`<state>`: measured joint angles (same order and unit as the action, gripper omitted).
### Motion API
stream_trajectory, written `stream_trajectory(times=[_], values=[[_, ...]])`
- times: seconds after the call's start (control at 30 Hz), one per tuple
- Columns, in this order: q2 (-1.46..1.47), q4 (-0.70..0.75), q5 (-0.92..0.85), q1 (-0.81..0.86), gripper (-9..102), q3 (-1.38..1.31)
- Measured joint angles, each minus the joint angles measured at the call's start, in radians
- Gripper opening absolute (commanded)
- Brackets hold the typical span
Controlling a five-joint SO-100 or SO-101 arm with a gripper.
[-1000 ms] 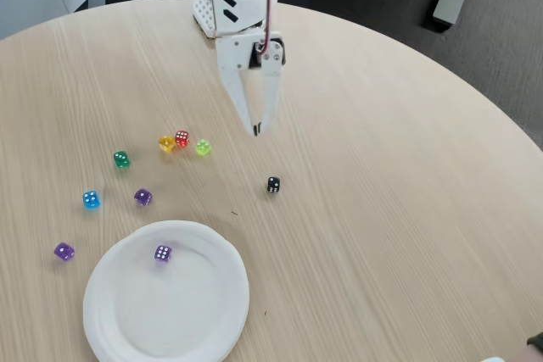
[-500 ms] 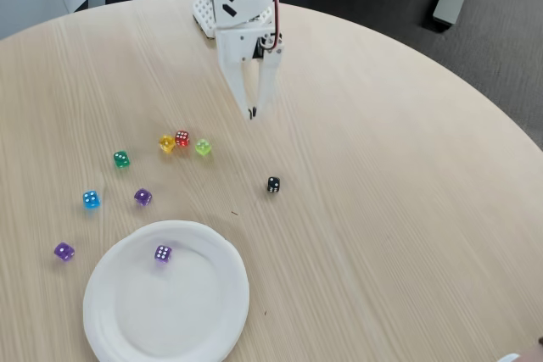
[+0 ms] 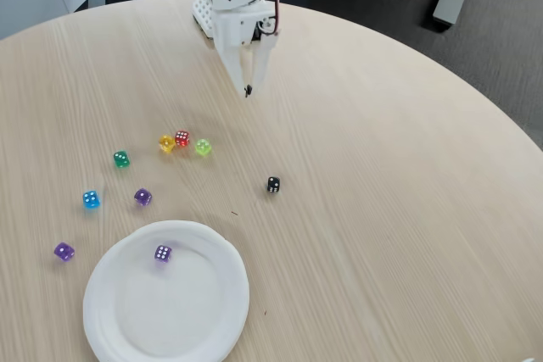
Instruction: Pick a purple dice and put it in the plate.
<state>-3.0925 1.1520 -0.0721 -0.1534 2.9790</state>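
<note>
A pale purple dice [image 3: 162,253] lies inside the white plate [image 3: 204,328], near its upper left rim, at the lower left of the fixed view. Two darker purple dice rest on the table, one [image 3: 142,197] just above the plate and one [image 3: 64,252] to its left. My white gripper [image 3: 247,91] hangs near the table's far edge, well away from the plate. Its fingers are together at the tips and hold nothing.
Loose dice lie on the round wooden table: green [image 3: 121,158], blue [image 3: 91,199], yellow [image 3: 167,143], red [image 3: 181,137], light green [image 3: 203,147] and black [image 3: 273,185]. The arm's base [image 3: 206,13] stands at the far edge.
The gripper has drawn back toward the arm's base and away from the dice, its fingers staying together. The dice and the plate have not moved.
</note>
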Motion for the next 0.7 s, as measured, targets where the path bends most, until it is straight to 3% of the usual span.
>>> stream_trajectory(times=[0.3, 0.7], values=[[-0.006, 0.003, 0.229, 0.0, 0, 0.0], [-0.006, 0.003, 0.253, 0.0, 1, 0.0]])
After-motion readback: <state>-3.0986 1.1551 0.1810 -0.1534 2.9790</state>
